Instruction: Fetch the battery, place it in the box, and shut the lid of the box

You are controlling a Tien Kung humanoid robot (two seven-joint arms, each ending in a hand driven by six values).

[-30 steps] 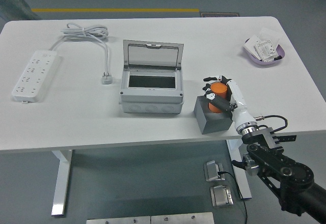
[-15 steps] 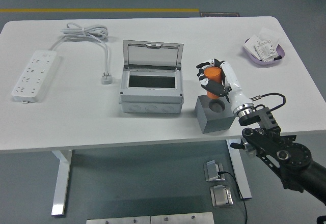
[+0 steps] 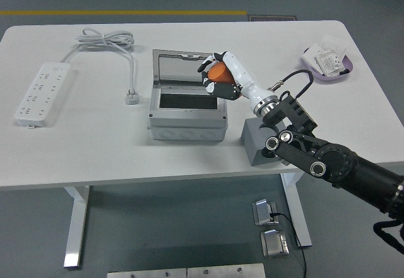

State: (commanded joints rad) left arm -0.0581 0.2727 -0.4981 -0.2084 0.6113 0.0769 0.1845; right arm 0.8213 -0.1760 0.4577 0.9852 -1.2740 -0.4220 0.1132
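Note:
An orange cylindrical battery (image 3: 219, 72) is held in my right hand (image 3: 216, 76), whose dark fingers are curled around it. The hand hovers over the right rear corner of the grey box (image 3: 187, 110), in front of the right side of its raised clear lid (image 3: 188, 69). The box stands open at the table's middle, its dark inside showing. The grey holder block (image 3: 257, 141) that carried the battery stands right of the box, partly hidden by my forearm. My left arm is out of view.
A white power strip (image 3: 43, 93) with coiled cable and plug (image 3: 131, 96) lies at the left. A purple tray (image 3: 329, 64) with white packets sits at the far right. The table's near edge runs just below the box and block.
My right hand lifted the battery out of the grey block and carried it up and left, from above the block to over the box's right side.

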